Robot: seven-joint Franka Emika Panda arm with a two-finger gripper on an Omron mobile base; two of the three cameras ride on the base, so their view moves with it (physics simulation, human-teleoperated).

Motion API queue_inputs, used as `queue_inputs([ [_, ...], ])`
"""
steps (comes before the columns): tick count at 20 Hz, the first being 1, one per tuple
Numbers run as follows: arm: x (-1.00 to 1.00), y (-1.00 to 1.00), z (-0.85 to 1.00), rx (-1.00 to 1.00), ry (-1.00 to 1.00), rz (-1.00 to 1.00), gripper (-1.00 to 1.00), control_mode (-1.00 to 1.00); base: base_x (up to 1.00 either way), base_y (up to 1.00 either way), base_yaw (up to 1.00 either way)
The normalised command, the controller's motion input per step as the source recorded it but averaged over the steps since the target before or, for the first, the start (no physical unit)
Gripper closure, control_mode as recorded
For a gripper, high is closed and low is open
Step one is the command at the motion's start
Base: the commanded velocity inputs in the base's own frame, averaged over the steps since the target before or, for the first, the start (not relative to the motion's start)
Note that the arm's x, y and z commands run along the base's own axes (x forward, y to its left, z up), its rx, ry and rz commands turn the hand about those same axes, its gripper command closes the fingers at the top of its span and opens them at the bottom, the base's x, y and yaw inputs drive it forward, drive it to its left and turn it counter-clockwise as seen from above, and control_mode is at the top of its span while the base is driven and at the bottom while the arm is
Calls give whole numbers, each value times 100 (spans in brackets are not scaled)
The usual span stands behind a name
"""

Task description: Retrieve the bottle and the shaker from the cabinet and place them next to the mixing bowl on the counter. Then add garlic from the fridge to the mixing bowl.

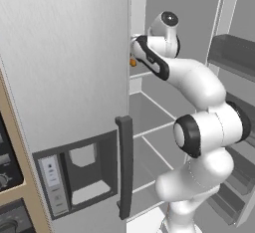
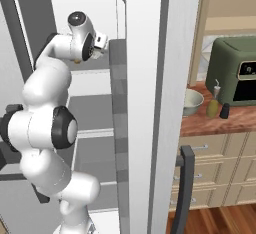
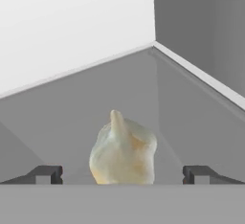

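Open grey fridge (image 1: 149, 112), wooden counter (image 2: 220, 120) with drawers, green oven (image 2: 235, 75), wood floor (image 2: 220, 223).

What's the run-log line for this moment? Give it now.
phase: reaching for garlic | gripper: open, straddling garlic | location: fridge shelf | bottle, shaker: beside bowl

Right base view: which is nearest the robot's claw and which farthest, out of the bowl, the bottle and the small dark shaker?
From the gripper, up inside the fridge:
1. Bowl, at the counter's left end.
2. Bottle, right of the bowl.
3. Shaker, farthest right, by the bottle.
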Motion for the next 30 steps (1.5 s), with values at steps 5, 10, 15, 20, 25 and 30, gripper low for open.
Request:
queue_inputs([
  [5,16,0,-4,0,0,0,-100,-100,0,0,0],
  [10,0,0,-20,0,0,0,-100,-100,0,0,0],
  [15,0,0,-23,0,0,0,-100,-100,0,0,0],
  [20,13,0,-18,0,0,0,-100,-100,0,0,0],
  [25,17,0,-8,0,0,0,-100,-100,0,0,0],
  [30,2,0,0,0,0,0,-100,-100,0,0,0],
])
